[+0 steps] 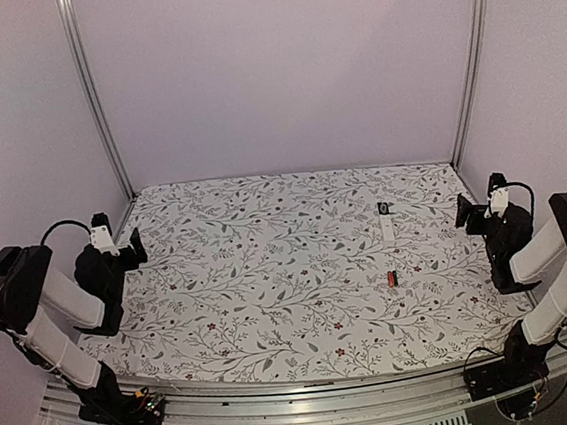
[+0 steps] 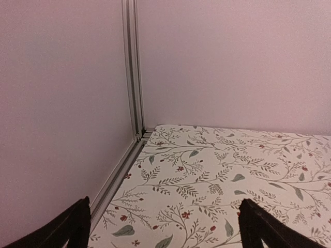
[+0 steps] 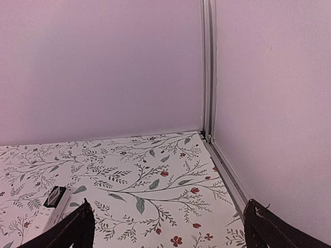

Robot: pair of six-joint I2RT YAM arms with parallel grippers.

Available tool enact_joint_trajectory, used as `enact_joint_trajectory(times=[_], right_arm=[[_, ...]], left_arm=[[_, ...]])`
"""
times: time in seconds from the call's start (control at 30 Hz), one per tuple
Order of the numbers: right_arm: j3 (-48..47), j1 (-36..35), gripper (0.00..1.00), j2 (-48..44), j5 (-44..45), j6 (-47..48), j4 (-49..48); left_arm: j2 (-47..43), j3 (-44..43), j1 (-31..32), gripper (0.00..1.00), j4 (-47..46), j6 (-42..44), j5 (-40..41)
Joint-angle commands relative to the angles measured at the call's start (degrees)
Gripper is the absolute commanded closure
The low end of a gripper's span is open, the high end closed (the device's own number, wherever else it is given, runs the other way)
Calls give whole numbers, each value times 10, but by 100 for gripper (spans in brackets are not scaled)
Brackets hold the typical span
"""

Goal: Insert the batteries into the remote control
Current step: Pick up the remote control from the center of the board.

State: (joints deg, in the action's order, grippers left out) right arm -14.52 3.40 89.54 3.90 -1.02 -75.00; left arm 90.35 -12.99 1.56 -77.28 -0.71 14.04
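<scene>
Metal rail [image 1: 282, 402], floral cloth [image 1: 249, 276], batts [image 1: 391, 278] nr remote [image 1: 386, 228]

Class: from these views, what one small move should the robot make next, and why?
Probably move the right gripper toward the batteries. Both it and the left gripper stand open and empty at the side edges of the table, and the batteries lie loose on its right half, just nearer than the remote control.
</scene>
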Motion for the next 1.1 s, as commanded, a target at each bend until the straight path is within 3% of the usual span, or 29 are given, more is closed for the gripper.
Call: enact_joint_trajectory(times=[0.0,0.1,0.27,0.4,0.47,0.53,0.6,0.67,0.8,0.93,1.07], right_arm=[[3,-1,1,-3,-3,4,4],[-4,-1,1,-34,7,1,50],[-46,-1,1,-176,31,-53,251],[-69,-1,1,-247,-187,-136,297],[-104,-3,1,-241,-294,-152,317],[-149,-19,7,-213,-329,-188,367],[-202,-66,10,-186,-278,-193,444],[-265,-123,12,-145,-175,-165,541],[-437,-212,12,-16,7,-124,749],[-559,-238,12,111,54,-143,882],[-606,-246,12,182,83,-155,923]], left_arm=[[-3,-1,-9,0,-1,-3,-11],[-3,-1,-9,0,-1,-3,-12],[-3,-1,-11,0,1,-4,-16],[-20,-5,-30,0,19,-10,-65],[-64,-12,-26,0,70,-22,-15],[-120,-23,-24,0,137,-41,36],[-174,-30,-18,0,159,-52,72],[-225,-66,1,1,208,-84,58],[-241,-248,44,3,422,-82,6],[-228,-368,67,3,531,-79,-114],[-233,-381,73,3,547,-70,-190]])
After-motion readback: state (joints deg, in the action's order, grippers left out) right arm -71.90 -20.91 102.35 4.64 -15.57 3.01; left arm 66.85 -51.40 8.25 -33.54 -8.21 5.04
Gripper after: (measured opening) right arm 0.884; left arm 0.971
